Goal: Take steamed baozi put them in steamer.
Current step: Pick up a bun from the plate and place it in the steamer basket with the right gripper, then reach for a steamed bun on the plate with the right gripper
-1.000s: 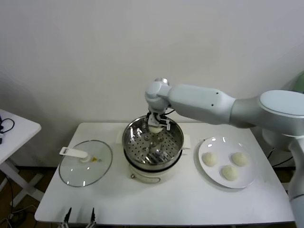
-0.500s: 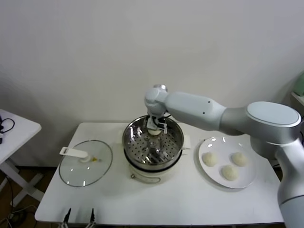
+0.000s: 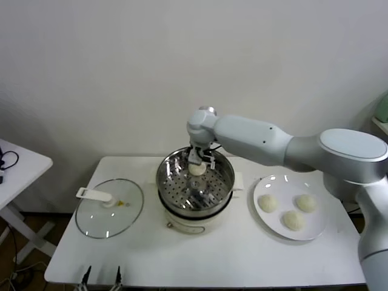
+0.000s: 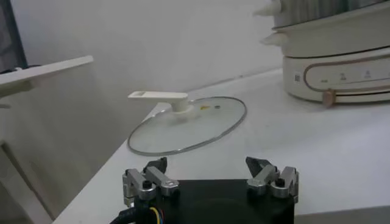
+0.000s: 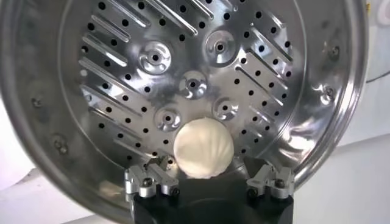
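Observation:
My right gripper (image 3: 198,159) hangs over the steamer (image 3: 225,176), a shiny perforated basket on a white cooker base. Its jaws stand wide apart in the right wrist view (image 5: 210,173). One off-white baozi (image 5: 203,148) lies between them on the perforated floor (image 5: 122,79), touching neither finger; it also shows in the head view (image 3: 197,169). Three more baozi (image 3: 267,202) (image 3: 305,202) (image 3: 293,220) sit on the white plate (image 3: 280,182) to the right. My left gripper (image 3: 102,276) is parked at the table's near edge, open and empty (image 4: 207,167).
The glass lid (image 3: 109,209) with a white handle lies flat left of the steamer, also in the left wrist view (image 4: 189,122). The cooker base (image 4: 341,61) stands beyond it. A small white side table (image 3: 18,163) stands at far left.
The right gripper has dropped a little inside the steamer. The baozi sits lower beneath it and the jaws stand apart from it. The left arm has not moved.

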Available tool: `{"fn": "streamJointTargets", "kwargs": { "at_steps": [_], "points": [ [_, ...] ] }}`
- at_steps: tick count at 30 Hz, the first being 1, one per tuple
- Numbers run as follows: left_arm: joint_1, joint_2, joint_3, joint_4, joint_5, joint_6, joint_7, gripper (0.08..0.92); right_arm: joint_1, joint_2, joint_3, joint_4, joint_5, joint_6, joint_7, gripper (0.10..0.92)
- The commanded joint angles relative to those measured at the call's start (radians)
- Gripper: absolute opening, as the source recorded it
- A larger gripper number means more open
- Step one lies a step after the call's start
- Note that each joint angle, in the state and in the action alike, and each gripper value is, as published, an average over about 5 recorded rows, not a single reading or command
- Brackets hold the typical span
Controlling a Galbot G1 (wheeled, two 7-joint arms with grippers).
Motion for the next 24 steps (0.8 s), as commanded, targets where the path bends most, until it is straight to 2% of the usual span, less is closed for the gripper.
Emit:
{"fn": "streamJointTargets", "kwargs": {
  "at_steps": [1,7,12,17,24],
  "points": [
    [0.005,-0.005,0.001,-0.005,0.009,-0.001,-0.001,0.823,0.202,-0.128,-0.111,0.089,0.324,-0.098,-0.017,0.822],
    [0.01,-0.004,0.002,-0.006,0.028,-0.006,-0.008,0.823,0.348,-0.294,-0.276,0.132,0.584,-0.256,-0.005,0.823],
    [0.012,-0.001,0.005,0.004,0.046,-0.015,-0.013,0.823,0.377,-0.451,-0.374,0.217,0.735,-0.431,0.022,0.823],
    [0.013,0.0,0.009,0.004,0.052,-0.017,-0.012,0.823,0.308,-0.608,-0.388,0.292,0.746,-0.532,0.052,0.823],
    [0.013,0.0,0.012,0.01,0.062,-0.019,-0.012,0.823,0.05,-0.717,-0.237,0.276,0.628,-0.575,0.103,0.823]
  ]
}}
